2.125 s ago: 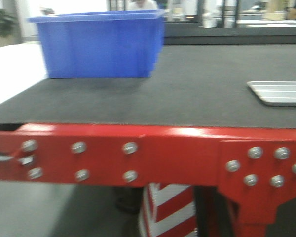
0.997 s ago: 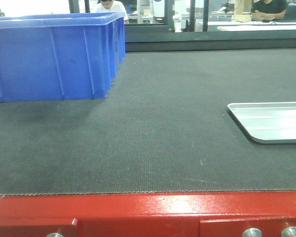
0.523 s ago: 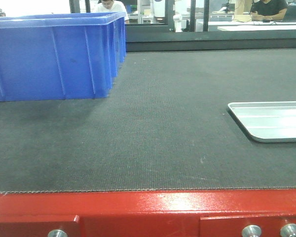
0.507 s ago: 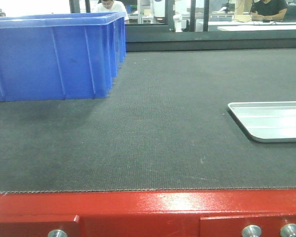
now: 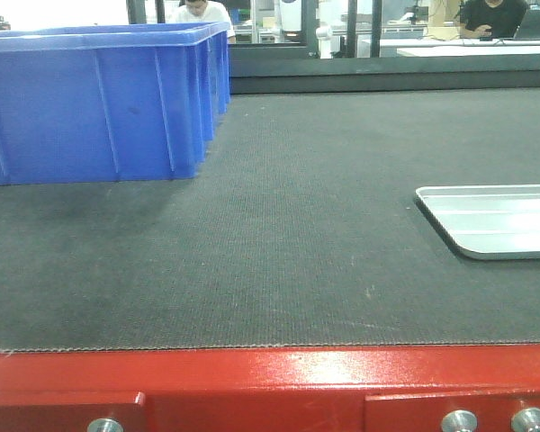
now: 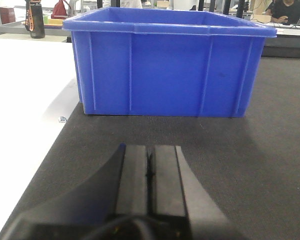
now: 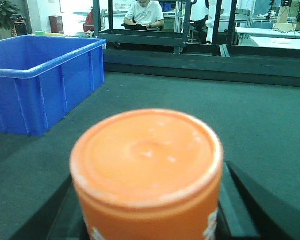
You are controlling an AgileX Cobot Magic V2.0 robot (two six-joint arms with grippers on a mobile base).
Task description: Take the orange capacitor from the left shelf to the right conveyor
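Two claws show in the wrist views, and only one of them carries something. The right claw (image 7: 149, 202) is clamped on the orange capacitor (image 7: 147, 155). Its black fingers (image 7: 247, 202) press the cylinder from both sides, and the cylinder stands upright between them with its round flat top close to the camera. Some white print shows low on its side, but we cannot read it. The capacitor is held over the dark belt of the right conveyor (image 7: 230, 115), to the right of the blue bin (image 7: 40, 75) and nearer to the camera than the bin. We cannot tell if its bottom touches the belt, because the bottom is hidden.

The left claw (image 6: 150, 170) has its two fingers pressed together, with only a thin seam between them. It points straight at the near wall of the blue bin and is apart from it, with a strip of belt between. To the left of the bin, a white bench (image 6: 25, 110) lies along the edge of the belt.

In the front view the blue bin stands on the far left part of the belt. Well to the right of the bin, a shallow silver tray (image 5: 495, 220) lies flat on the belt, cut by the edge of the picture. In front of the bin, across a wide piece of belt, runs the red front edge (image 5: 252, 378) of the conveyor, with bolts (image 5: 459, 420) in it.
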